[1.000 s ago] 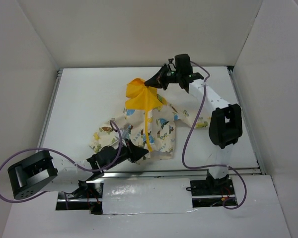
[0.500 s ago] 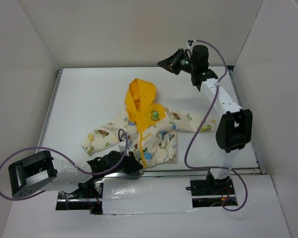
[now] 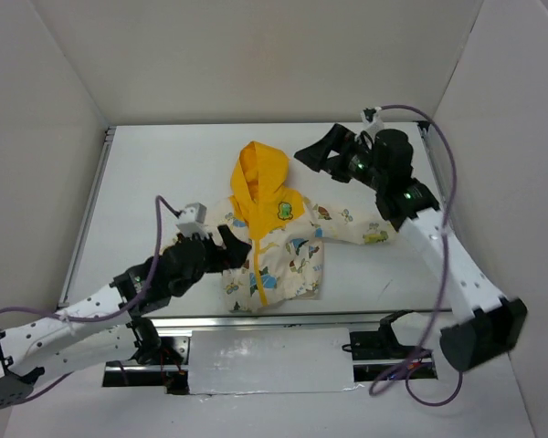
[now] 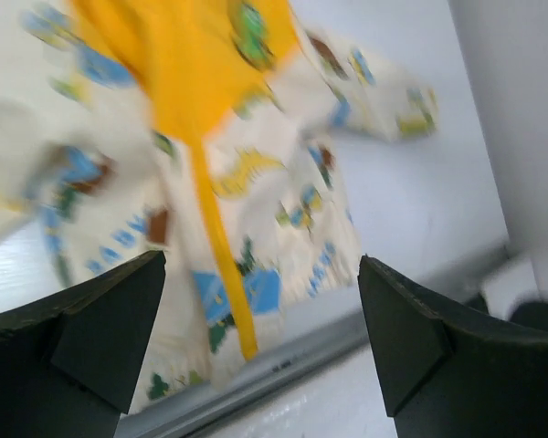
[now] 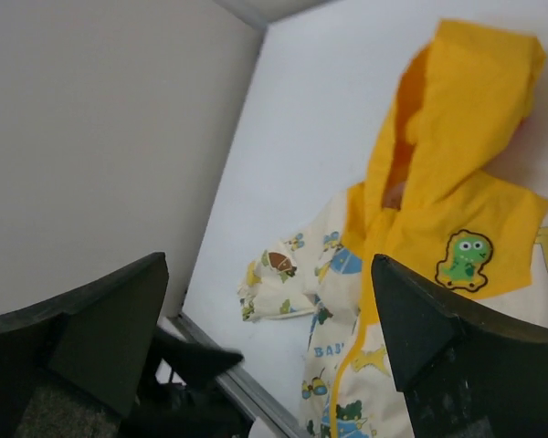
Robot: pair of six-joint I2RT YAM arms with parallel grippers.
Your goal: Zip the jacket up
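The jacket (image 3: 279,251) lies flat on the white table with its yellow hood (image 3: 260,169) pointing to the far side. Its yellow zipper (image 3: 259,269) runs from the hem up to the yellow yoke, and the front panels meet along it. My left gripper (image 3: 230,245) hovers open over the jacket's left sleeve, holding nothing. In the left wrist view the zipper (image 4: 215,237) shows between the spread fingers (image 4: 100,319). My right gripper (image 3: 312,155) is open in the air to the right of the hood. Its camera looks down on the hood (image 5: 457,119) and the dinosaur patch (image 5: 470,257).
A metal rail (image 3: 274,318) borders the table's near edge, just below the jacket's hem. White walls (image 3: 46,119) close in the left, back and right sides. Purple cables (image 3: 443,164) loop along both arms.
Both grippers have opened and let go of the jacket. The left arm rose from the hem toward the left sleeve. The right arm lifted off the hood and swung right. The jacket settled flat.
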